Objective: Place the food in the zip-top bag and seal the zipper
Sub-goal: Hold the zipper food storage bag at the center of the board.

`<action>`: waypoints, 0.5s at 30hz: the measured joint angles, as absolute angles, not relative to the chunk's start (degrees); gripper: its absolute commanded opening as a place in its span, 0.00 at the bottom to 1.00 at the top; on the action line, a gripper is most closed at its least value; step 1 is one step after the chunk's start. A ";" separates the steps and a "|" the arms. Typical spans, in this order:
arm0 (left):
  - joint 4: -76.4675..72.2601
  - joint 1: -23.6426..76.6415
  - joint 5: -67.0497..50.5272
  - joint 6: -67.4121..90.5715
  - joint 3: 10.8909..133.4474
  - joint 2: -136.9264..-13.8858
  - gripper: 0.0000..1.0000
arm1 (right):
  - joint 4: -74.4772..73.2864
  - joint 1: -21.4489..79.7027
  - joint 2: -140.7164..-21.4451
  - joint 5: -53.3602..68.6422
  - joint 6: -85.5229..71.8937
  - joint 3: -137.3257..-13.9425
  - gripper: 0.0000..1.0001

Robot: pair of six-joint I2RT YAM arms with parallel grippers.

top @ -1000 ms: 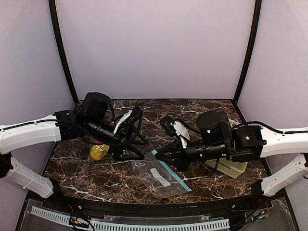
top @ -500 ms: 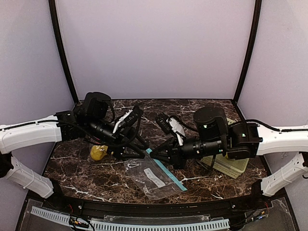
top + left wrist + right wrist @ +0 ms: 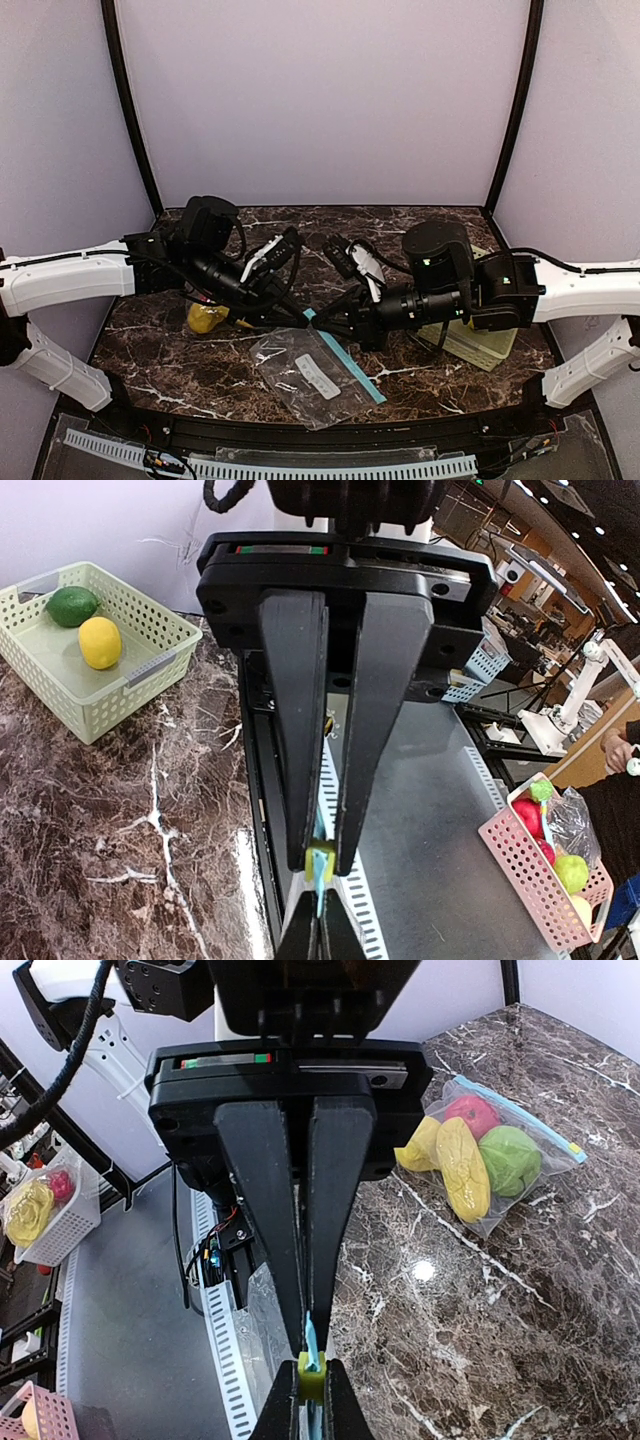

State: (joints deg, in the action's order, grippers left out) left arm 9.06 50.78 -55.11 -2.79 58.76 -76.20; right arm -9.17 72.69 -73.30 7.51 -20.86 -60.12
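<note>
I've got my left hand reaching in low from 9 o'clock and my right hand from 3, both pinched tight on the zipper of the zip-top bag, which lies flat mid-desk, its zipper edge running 11 to 5 o'clock.

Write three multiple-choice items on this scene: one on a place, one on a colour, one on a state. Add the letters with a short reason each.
1. Where is the glossy dark green toy fruit?
A in the pale green slatted plastic basket
B in a bag
C on the bare tabletop

2. The zipper strip of the flat clear plastic zip-top bag is:
A red
B light blue
C black

3. The left hand is:
A wide open
B shut on the zipper strip
C holding a fruit

Key:
1 A: it lies beside a yellow toy fruit inside the basket.
2 B: a light blue band runs along the bag's edge.
3 B: it pinches the blue strip at its tips.
</note>
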 measured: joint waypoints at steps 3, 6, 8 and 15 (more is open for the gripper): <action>9.04 50.78 -55.11 -2.79 58.76 -76.20 0.01 | -9.19 72.66 -73.30 7.53 -20.86 -60.12 0.00; 8.88 50.78 -54.81 -2.79 58.74 -76.09 0.01 | -9.19 72.58 -73.30 7.60 -20.88 -60.12 0.00; 8.56 50.78 -54.24 -2.79 58.54 -75.83 0.01 | -9.10 72.40 -73.30 7.73 -20.93 -60.10 0.00; 7.07 50.11 -53.08 -2.46 57.30 -74.26 0.01 | -8.16 72.31 -73.30 8.27 -21.76 -59.70 0.00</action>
